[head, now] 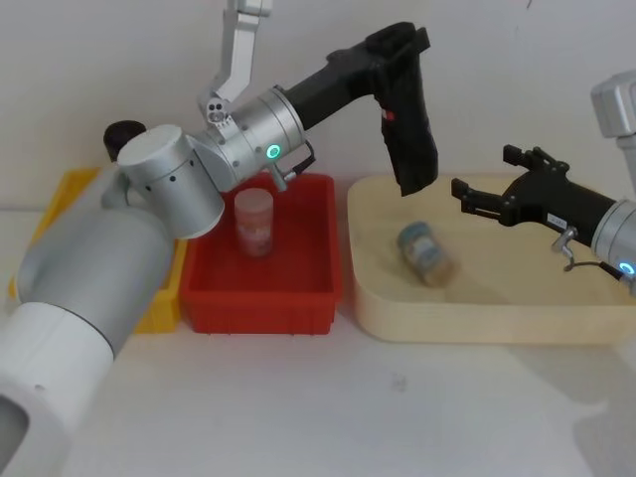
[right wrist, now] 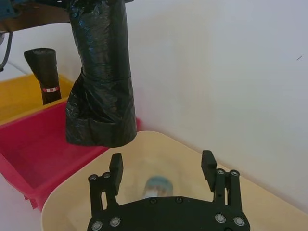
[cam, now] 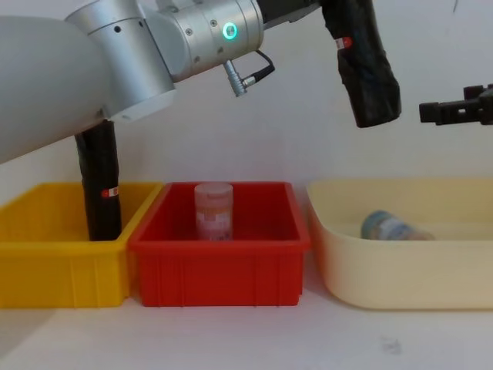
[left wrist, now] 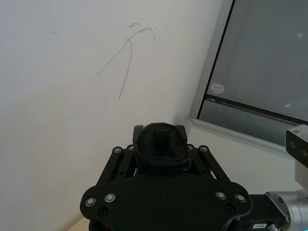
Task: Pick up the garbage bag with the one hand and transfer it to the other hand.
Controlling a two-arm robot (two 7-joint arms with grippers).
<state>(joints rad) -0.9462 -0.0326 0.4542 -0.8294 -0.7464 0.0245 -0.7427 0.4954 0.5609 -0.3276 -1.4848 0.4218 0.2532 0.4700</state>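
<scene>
My left gripper (head: 397,50) is clamped on the upper end of the garbage bag (head: 412,149), and the roll hangs tilted in the air above the seam between the red bin (head: 260,303) and the beige tray (head: 467,318). In the left wrist view the roll's top end (left wrist: 160,149) sits squeezed between the fingers. My right gripper (head: 482,174) hovers over the tray with its fingers spread wide, pointed at the bag but apart from it, and in the chest view it is roughly level with the roll's lower end (cam: 366,69).

My main worry is that lower end. In the right wrist view the bag (right wrist: 101,82) flares out into loose, crinkled film there. If the right gripper (right wrist: 161,161) closes on that slack skirt and not on the firm roll, I judge the plastic could slide or unwind once the left lets go. The roll would then fall onto the blue-lidded jar (cam: 393,227) lying in the tray, or hit the tray rim and tumble away.

The tilt is a second risk: one finger could meet the roll first and swing it aside. Grasping too high could knock the two sets of fingers together. Opening the left too soon would drop the bag.
</scene>
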